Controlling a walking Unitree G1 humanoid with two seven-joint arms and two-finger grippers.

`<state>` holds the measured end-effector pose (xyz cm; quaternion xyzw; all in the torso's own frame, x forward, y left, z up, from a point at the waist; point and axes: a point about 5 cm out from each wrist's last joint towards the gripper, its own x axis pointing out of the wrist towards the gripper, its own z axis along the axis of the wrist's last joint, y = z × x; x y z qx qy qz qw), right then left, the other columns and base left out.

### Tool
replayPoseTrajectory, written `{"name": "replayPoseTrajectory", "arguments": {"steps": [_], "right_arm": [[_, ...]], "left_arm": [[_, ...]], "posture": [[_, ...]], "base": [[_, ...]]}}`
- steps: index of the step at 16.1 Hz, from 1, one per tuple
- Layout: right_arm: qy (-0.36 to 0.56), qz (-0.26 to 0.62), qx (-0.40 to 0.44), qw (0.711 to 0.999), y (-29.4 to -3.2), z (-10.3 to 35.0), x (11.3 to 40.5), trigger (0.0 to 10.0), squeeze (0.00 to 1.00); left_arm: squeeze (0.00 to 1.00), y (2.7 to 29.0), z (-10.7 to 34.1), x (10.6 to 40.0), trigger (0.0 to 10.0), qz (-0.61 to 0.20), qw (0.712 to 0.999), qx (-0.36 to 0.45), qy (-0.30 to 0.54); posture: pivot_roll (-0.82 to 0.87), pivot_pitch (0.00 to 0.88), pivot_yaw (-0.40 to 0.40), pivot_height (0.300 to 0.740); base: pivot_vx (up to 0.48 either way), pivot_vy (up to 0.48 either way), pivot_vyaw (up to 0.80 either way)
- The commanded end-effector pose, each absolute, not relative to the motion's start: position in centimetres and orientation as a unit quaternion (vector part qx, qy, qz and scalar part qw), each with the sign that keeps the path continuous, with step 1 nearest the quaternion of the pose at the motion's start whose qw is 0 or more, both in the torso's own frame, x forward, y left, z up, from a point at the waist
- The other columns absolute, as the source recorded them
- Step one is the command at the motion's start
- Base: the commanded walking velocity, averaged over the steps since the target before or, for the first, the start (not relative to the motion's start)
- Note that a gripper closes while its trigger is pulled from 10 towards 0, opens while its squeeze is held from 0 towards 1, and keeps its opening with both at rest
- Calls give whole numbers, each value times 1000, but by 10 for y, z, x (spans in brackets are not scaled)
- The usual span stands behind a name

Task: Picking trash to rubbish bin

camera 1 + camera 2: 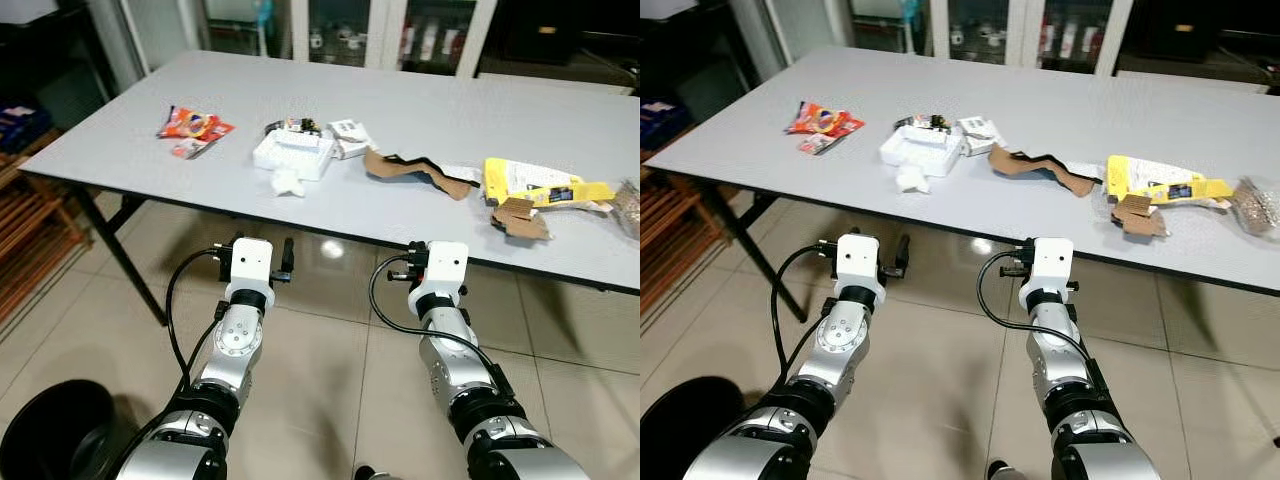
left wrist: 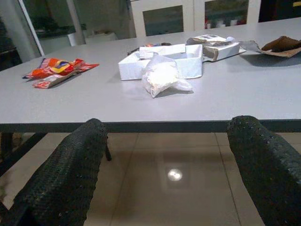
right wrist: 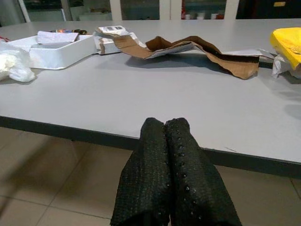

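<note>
Short of the counter (image 1: pixel 560 120), the left gripper (image 2: pixel 164 165) is held with jaws apart, the right gripper (image 3: pixel 175 179) closed empty; trash (image 1: pixel 293 150) is yet to be reached for the bin (image 1: pixel 55 425).

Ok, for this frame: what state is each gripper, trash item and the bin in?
Left gripper: open, empty, short of the table edge.
Right gripper: shut, empty.
White tray: open, on the table.
Red wrapper: crumpled.
Brown cardboard: torn, bent.
Yellow bag: torn open.
Black bin: on the floor, uncovered.
</note>
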<state>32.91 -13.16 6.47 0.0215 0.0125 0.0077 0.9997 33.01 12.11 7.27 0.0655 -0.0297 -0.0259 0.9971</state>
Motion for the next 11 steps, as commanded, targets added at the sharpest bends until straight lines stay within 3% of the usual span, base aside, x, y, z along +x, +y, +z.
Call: {"name": "replayPoseTrajectory", "arguments": {"steps": [1, 7, 11], "right_arm": [[11, 8, 23, 1000, -130, 67, 331, 10000, 0], [9, 8, 28, 1000, -129, 67, 330, 10000, 0], [5, 8, 29, 1000, -129, 67, 330, 10000, 0]], "left_arm": [[0, 122, 73, 331, 10000, -25, 997, 67, -24], [0, 122, 72, 331, 10000, -25, 997, 68, -22], [0, 122, 72, 331, 10000, -25, 997, 69, -22]], "posture": [[-8, 17, 48, 740], [-9, 13, 50, 740], [-11, 11, 51, 740]], "base": [[0, 0, -800], [0, 0, -761], [0, 0, 0]]}}
